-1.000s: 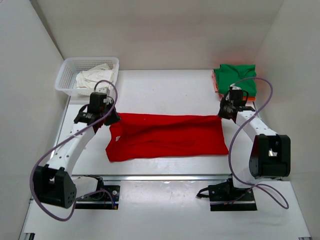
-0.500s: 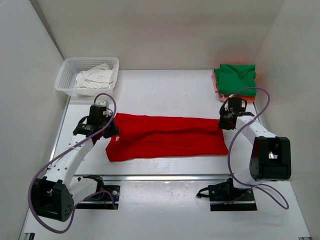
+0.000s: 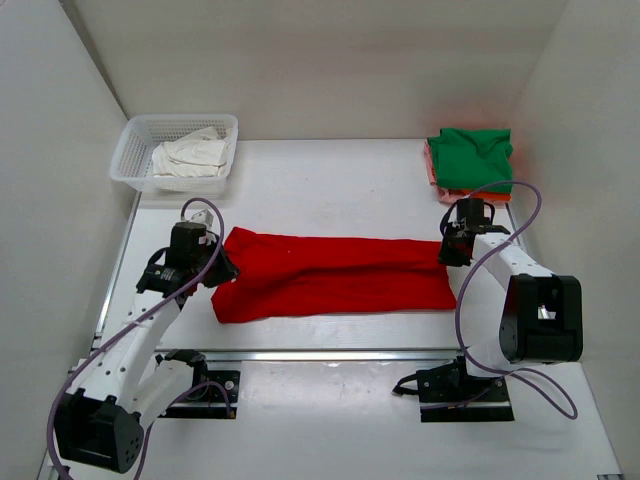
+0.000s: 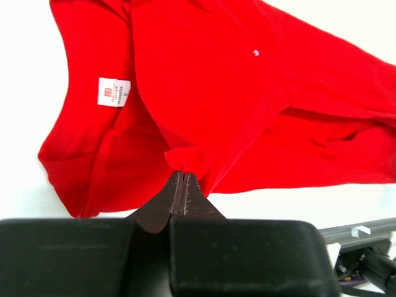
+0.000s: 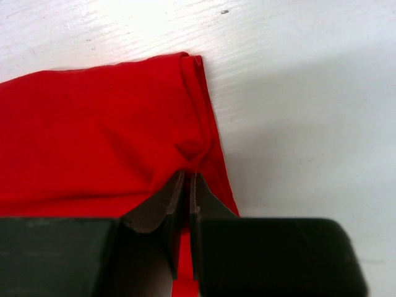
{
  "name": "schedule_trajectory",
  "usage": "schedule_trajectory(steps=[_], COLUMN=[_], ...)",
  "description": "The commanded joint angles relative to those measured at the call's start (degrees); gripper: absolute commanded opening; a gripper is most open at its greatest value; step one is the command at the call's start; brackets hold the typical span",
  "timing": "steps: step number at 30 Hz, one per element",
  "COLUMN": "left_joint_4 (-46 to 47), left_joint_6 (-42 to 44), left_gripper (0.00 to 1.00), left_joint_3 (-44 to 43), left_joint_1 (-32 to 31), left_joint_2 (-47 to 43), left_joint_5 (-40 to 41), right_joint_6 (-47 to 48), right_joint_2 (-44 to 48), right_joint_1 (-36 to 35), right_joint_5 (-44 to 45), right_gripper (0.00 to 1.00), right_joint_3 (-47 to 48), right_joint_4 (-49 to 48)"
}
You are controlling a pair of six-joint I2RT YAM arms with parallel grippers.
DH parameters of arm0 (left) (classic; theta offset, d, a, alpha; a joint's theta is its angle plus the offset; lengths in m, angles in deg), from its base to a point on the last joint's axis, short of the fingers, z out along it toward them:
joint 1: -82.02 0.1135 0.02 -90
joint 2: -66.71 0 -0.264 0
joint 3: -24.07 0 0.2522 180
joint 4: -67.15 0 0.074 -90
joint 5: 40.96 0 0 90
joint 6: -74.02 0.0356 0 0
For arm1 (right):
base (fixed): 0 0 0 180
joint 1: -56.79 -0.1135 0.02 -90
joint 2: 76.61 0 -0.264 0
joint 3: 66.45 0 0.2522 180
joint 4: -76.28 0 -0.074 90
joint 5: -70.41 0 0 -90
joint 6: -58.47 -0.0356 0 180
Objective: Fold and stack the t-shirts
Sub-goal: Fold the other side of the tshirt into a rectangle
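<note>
Both-handed, dragging the far edge of the red t-shirt nearer than a second ago. Pinching red cloth tight in left gripper and right gripper. Stretched across mid-worktop; probably folding lengthwise, stacking on green t-shirt later.

Top cam looks down over whole table; both wrist cams close-up on red shirt.

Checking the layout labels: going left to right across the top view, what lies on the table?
White plastic mesh basket holding off-white fabric → bright red fabric t-shirt → folded green fabric t-shirt topping a stack. Left claw and right claw, each shut on an end of the red t-shirt, overlap these, so omitted.
</note>
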Motion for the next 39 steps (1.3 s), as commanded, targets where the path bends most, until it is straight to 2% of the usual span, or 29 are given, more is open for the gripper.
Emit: schedule_trajectory(steps=[1, 9, 21, 26, 31, 39], left_joint_4=[-0.31, -4.43, -9.53, -5.24, -0.75, 10.15], left_joint_6=[-1.17, -2.39, -6.53, -5.13, -1.61, -0.38], left_gripper=[0.0, 0.0, 0.0, 0.0, 0.0, 0.0], left_joint_3=[0.23, -3.11, 3.39, 5.85, 1.47, -1.09], left_joint_1=[0.21, -0.58, -5.67, -5.59, -3.22, -1.82], left_joint_2=[-2.9, -2.63, -10.63, -10.02, -4.48, 2.01], left_joint_5=[-1.78, -3.71, -6.6, -6.18, -3.54, 5.51], right_joint_6=[0.36, 1.42, 2.21, 1.86, 2.65, 2.65], right_joint_2=[-0.43, -1.48, -2.36, -2.01, -2.02, -3.32], right_joint_1=[0.5, 1.03, 1.03, 0.94, 0.85, 0.94], right_joint_5=[1.9, 1.64, 0.94, 0.5, 0.5, 0.32], right_gripper=[0.0, 0.0, 0.0, 0.0, 0.0, 0.01], right_joint_3=[1.65, 2.79, 2.35, 2.0, 2.7, 2.35], right_joint_4=[0.28, 0.81, 0.28, -0.34, 0.01, -0.69])
